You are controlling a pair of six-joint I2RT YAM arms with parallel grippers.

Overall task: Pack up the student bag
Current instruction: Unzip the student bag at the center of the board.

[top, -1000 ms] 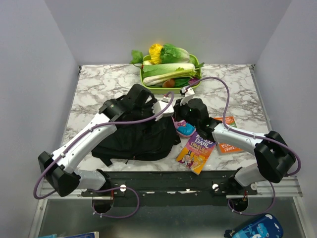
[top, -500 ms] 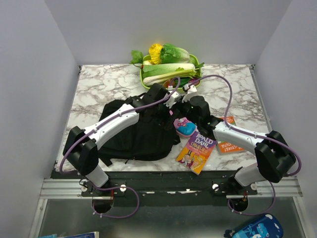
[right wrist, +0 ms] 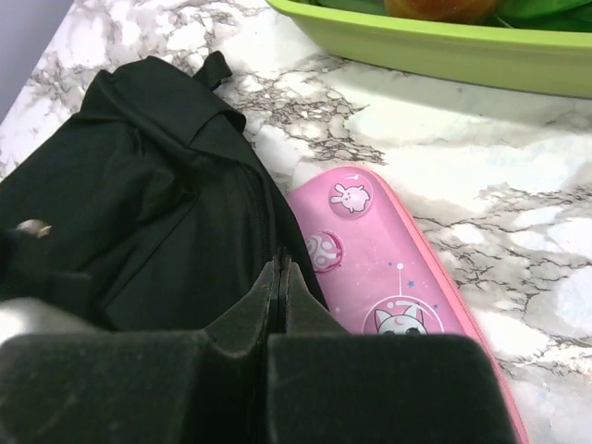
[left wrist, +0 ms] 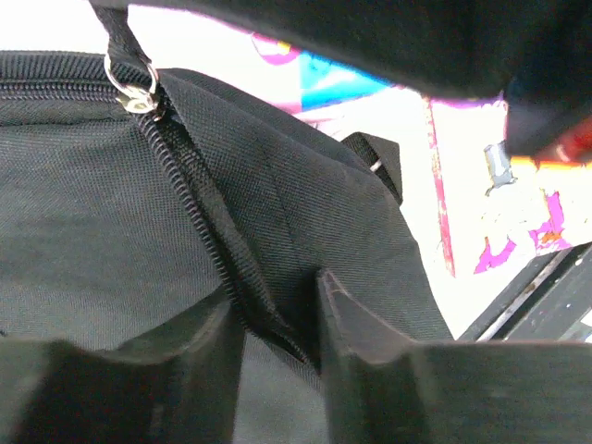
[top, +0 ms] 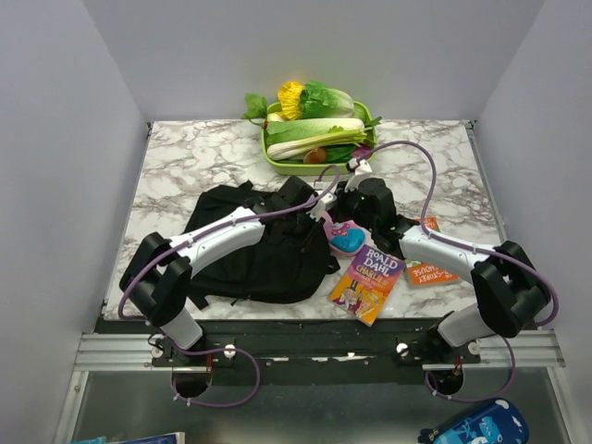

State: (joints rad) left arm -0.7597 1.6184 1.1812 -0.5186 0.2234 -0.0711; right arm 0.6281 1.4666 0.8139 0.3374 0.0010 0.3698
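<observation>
The student bag (top: 250,242), black and soft, lies flat at the table's middle left. My left gripper (top: 312,208) reaches over its right end. In the left wrist view its jaws (left wrist: 275,291) have closed in on the raised zip edge of the bag (left wrist: 83,213), and a metal zip pull (left wrist: 139,81) lies further along. My right gripper (top: 356,199) is shut, fingertips (right wrist: 280,264) together at the bag's (right wrist: 139,213) edge beside a pink pencil case (right wrist: 379,268). Whether it pinches any fabric I cannot tell.
The pink pencil case (top: 344,236) lies right of the bag. A Roald Dahl book (top: 368,277) sits near the front edge and an orange book (top: 427,264) to its right. A green tray (top: 287,165) of vegetables stands at the back.
My left arm came down over the bag's right end, and its jaws went from wide open to narrowed on the zip edge. The right gripper stayed shut, barely moving.
</observation>
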